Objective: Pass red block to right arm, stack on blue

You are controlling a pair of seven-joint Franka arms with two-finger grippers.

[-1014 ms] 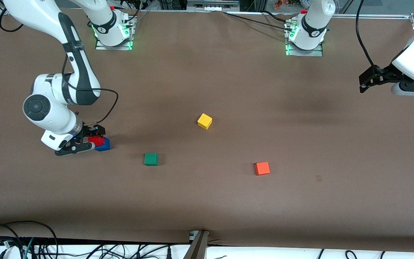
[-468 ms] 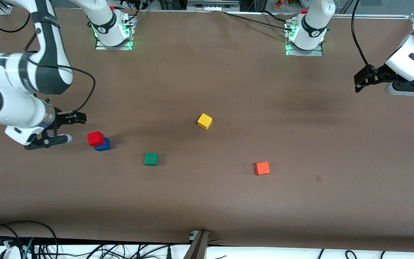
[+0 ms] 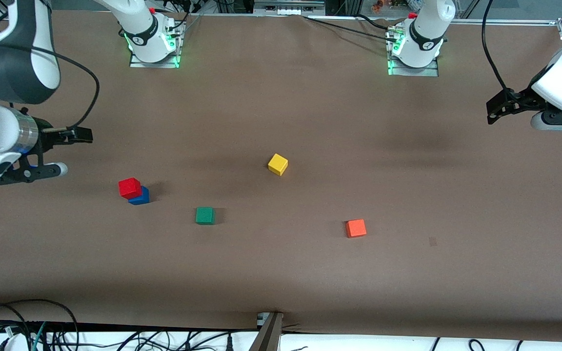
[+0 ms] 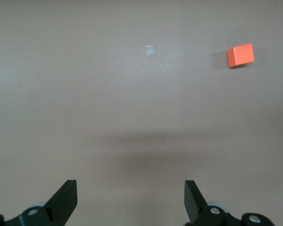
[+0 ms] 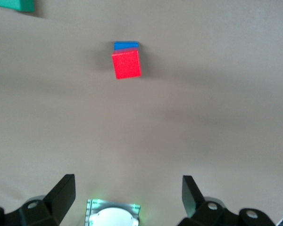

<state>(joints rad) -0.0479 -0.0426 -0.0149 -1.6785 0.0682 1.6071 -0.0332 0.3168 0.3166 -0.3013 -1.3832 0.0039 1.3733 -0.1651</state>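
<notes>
1. Red block (image 3: 130, 187): sits on top of the blue cube (image 3: 140, 197), slightly offset on it; the pair stands toward the right arm's end of the table (image 3: 281, 273). In the right wrist view the red block (image 5: 126, 64) covers most of the blue cube (image 5: 126, 45), leaving only a thin blue strip showing.
2. Green cube (image 3: 205, 215): on the table near the red block, nearer to the front camera than it and toward the left arm's end from it. One corner of it shows in the right wrist view (image 5: 14, 4).
3. Yellow cube (image 3: 278, 164): well apart from the red block, farther from the front camera, toward the left arm's end.
4. Orange cube (image 3: 356, 228): farthest of the cubes from the red block, toward the left arm's end and nearer to the front camera; also seen in the left wrist view (image 4: 240, 55).
5. Right gripper (image 3: 66, 151): up in the air over bare table near the red block, fingers spread wide, holding nothing.
6. Left gripper (image 3: 498, 112): up over the left arm's end of the table, well apart from the red block, fingers spread wide and empty; this arm waits.
</notes>
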